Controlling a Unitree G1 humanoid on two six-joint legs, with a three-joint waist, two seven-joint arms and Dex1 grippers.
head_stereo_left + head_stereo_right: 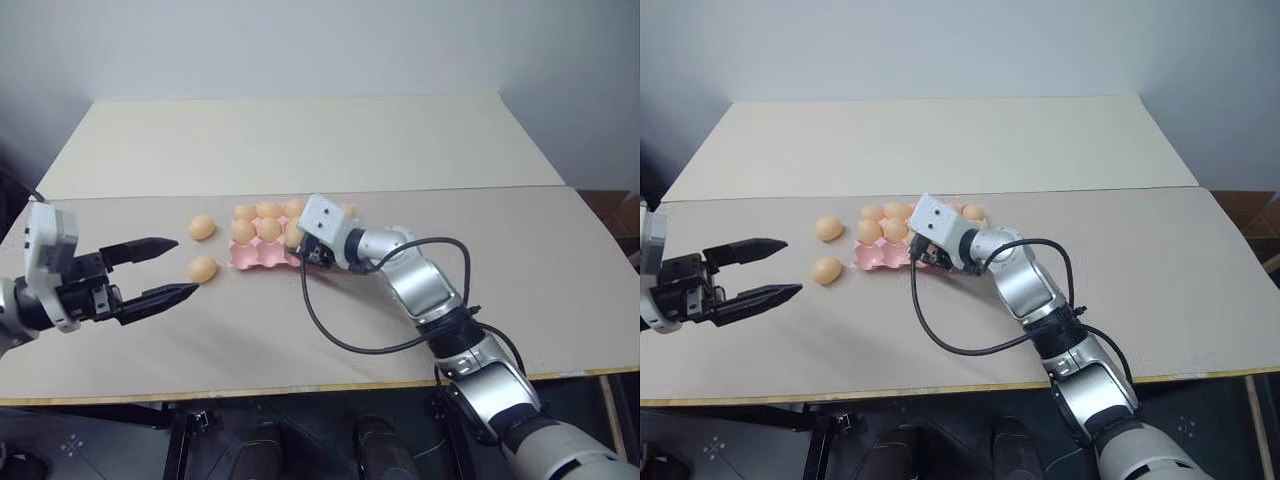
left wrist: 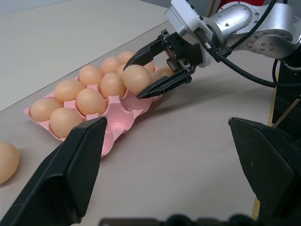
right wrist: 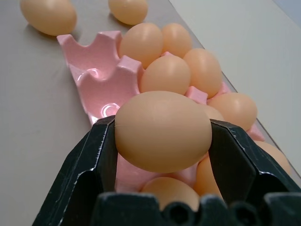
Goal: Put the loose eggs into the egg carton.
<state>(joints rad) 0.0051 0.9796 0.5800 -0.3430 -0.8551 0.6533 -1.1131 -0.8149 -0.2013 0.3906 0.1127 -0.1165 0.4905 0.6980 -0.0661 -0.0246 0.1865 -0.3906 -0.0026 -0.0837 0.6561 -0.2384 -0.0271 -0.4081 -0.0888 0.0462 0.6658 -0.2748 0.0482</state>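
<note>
Over the carton: your right gripper (image 2: 157, 70) hangs above the near edge of the pink egg carton (image 2: 123, 121), jaws closed on one egg (image 3: 162, 131).
Held egg: it sits crosswise between the two black fingers, gripped at its sides, with the carton under it.
Carton: it lies on the table (image 1: 560, 260), mostly filled; from the wrist views you can see empty cups at the end nearest the left arm.
Loose eggs: two more rest on the table just beside that end of the carton, one (image 1: 202, 227) farther back and one (image 1: 202, 268) nearer the left gripper (image 1: 172, 268).
Left gripper: jaws stand wide, holding nothing, tips pointing at the nearer loose egg but apart from it.
Risk, drop: if you let go while the egg is over a filled cup or a ridge, it will likely bounce and roll out.
Risk, slip: the shell is smooth and round, so a jolt could squirt it from the fingers.
Risk, crowding: lowering off-centre could knock the neighbouring eggs or shove the light carton.
Risk, left side: closing in carelessly could nudge the near egg away.
</note>
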